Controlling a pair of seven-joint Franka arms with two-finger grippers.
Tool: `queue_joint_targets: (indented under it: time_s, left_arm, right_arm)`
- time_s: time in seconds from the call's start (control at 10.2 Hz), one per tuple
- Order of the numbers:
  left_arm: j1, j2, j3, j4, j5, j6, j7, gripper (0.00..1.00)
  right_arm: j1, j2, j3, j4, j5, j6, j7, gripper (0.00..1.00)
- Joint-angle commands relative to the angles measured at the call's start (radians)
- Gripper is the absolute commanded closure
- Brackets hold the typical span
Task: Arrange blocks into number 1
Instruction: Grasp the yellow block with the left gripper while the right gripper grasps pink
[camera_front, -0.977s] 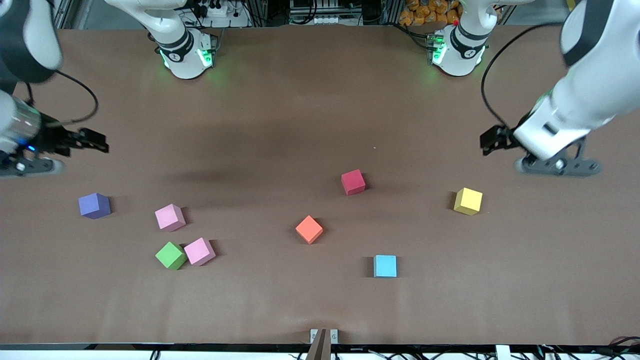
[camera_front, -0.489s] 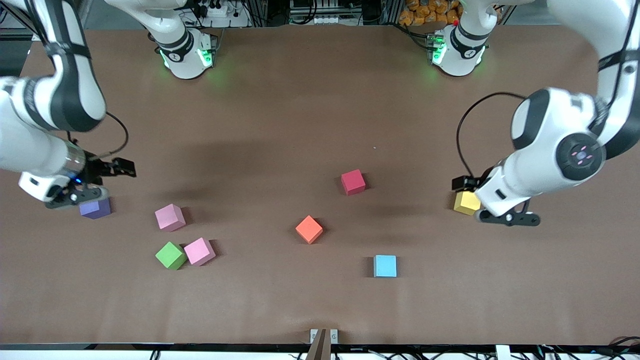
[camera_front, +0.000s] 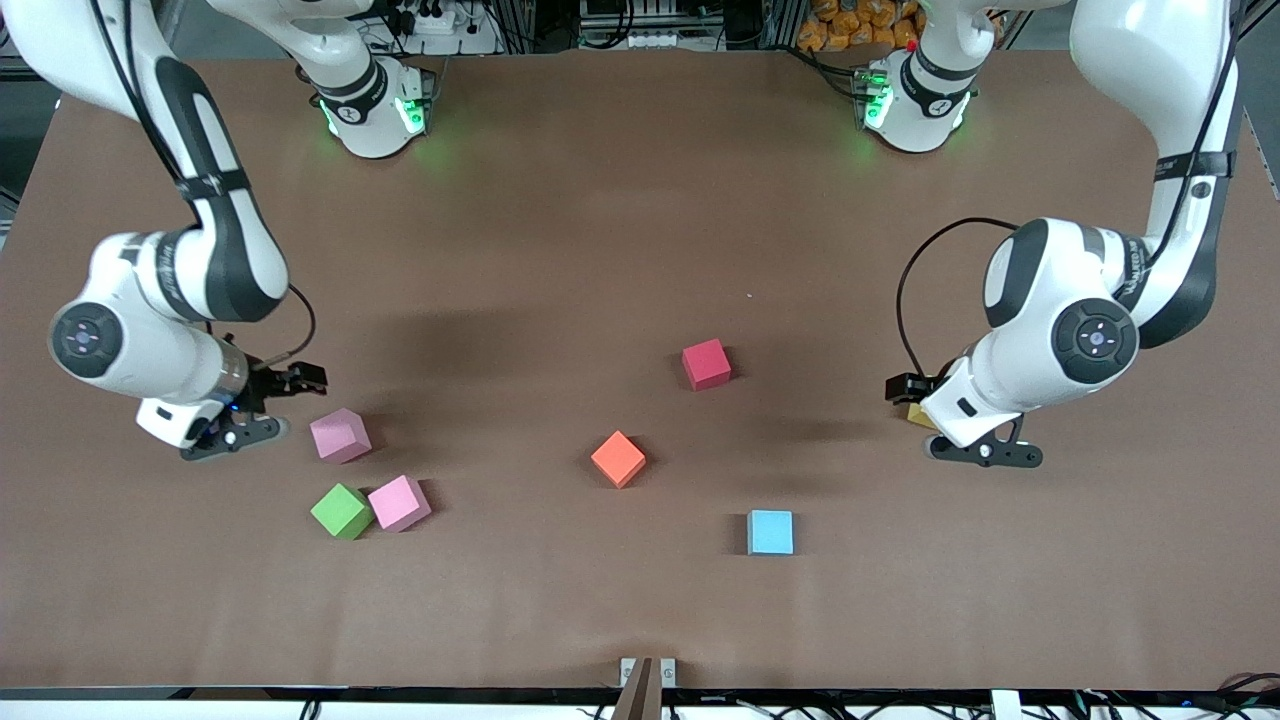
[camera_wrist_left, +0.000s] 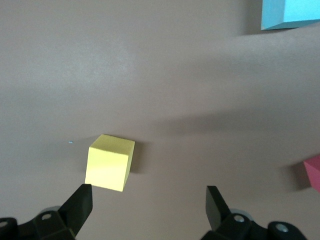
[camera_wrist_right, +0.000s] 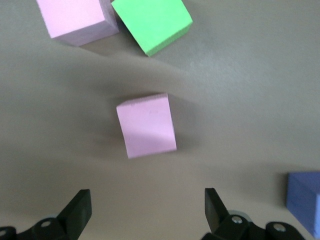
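Observation:
The red block (camera_front: 706, 364) lies mid-table. One pink block (camera_front: 340, 435) sits toward the right arm's end, with a second pink block (camera_front: 399, 502) and the green block (camera_front: 341, 511) touching each other nearer the camera. My right gripper (camera_wrist_right: 146, 196) hangs open and empty just short of the first pink block (camera_wrist_right: 146, 125). The yellow block (camera_wrist_left: 110, 162) lies toward the left arm's end, mostly hidden under that arm in the front view. My left gripper (camera_wrist_left: 148, 195) is open and empty above the table, and the yellow block lies just off one fingertip (camera_wrist_left: 82, 197).
An orange cube (camera_front: 618, 458) and a light blue cube (camera_front: 770, 532) lie nearer the camera than the red block. A purple cube (camera_wrist_right: 305, 200) sits beside the right gripper, hidden under that arm in the front view. Brown table (camera_front: 560, 230) stretches bare toward the bases.
Both arms have swung in and come down. The left gripper now hangs by the yellow block. The right gripper has passed over the purple cube toward the pink block. No block has moved.

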Motion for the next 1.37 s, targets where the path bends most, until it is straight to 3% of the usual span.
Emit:
queue_joint_targets:
  time_s: [0.0, 0.68, 0.78, 0.88, 0.98, 1.07, 1.27]
  left_arm:
    - [-0.001, 0.021, -0.004, -0.003, 0.034, 0.031, 0.016, 0.00]
    - [0.005, 0.087, -0.004, -0.003, 0.051, 0.097, 0.057, 0.00]
    - [0.007, 0.087, -0.004, -0.004, 0.051, 0.097, 0.072, 0.00]
    - [0.007, 0.087, -0.004, -0.006, 0.051, 0.097, 0.074, 0.00]
    - [0.006, 0.088, -0.004, -0.010, 0.051, 0.097, 0.074, 0.00]
    - [0.007, 0.088, -0.004, -0.013, 0.052, 0.097, 0.076, 0.00]
    - [0.012, 0.084, -0.004, -0.029, 0.084, 0.097, 0.076, 0.00]
  right_arm:
    - [0.000, 0.090, 0.000, 0.028, 0.010, 0.062, -0.013, 0.00]
    - [0.006, 0.216, 0.002, 0.071, 0.013, 0.192, -0.016, 0.03]
    - [0.006, 0.227, 0.002, 0.077, 0.013, 0.198, -0.016, 0.28]
    - [0.008, 0.229, 0.002, 0.077, 0.013, 0.197, -0.016, 0.61]
    - [0.014, 0.230, 0.002, 0.077, 0.015, 0.197, -0.014, 0.88]
    - [0.034, 0.223, 0.002, 0.077, 0.015, 0.189, -0.001, 1.00]
    - [0.071, 0.136, 0.003, 0.077, 0.015, 0.057, 0.088, 1.00]
